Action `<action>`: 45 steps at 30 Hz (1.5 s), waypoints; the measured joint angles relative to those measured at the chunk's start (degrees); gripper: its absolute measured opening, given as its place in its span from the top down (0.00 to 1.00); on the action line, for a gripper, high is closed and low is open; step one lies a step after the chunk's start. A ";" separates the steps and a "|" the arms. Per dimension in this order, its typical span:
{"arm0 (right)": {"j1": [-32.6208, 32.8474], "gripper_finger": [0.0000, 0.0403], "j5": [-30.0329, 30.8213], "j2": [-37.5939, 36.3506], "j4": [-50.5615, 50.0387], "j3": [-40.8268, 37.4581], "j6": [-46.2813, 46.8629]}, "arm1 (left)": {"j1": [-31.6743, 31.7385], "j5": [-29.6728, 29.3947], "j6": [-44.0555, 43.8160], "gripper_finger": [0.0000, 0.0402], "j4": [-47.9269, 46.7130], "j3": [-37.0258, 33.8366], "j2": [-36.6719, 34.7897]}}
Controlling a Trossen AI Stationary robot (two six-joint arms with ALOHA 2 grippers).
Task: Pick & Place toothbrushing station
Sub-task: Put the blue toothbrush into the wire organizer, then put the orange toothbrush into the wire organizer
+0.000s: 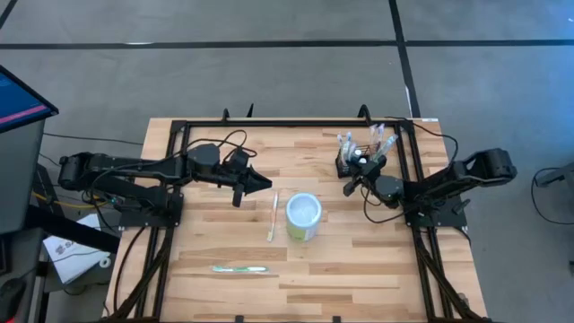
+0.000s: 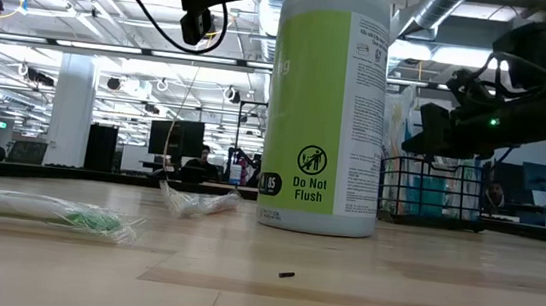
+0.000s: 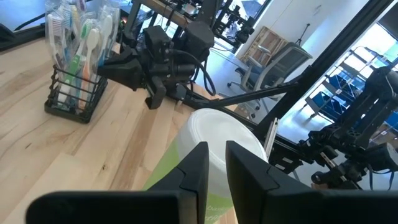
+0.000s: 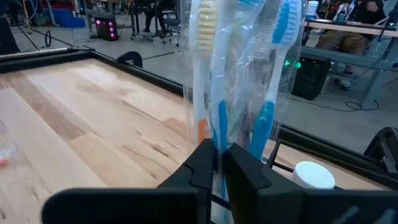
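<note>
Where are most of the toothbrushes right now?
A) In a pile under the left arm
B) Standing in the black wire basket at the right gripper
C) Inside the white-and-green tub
B: the wrapped toothbrushes stand upright in the black wire basket, with the right gripper at them.

One basket (image 1: 353, 161), one cup (image 1: 303, 216), two wrapped toothbrushes (image 1: 239, 268) on table.
</note>
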 joint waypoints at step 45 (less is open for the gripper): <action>7.92 0.57 4.55 -1.83 7.82 0.02 -10.90 | 0.01 -1.51 0.07 0.88 -0.46 0.00 0.00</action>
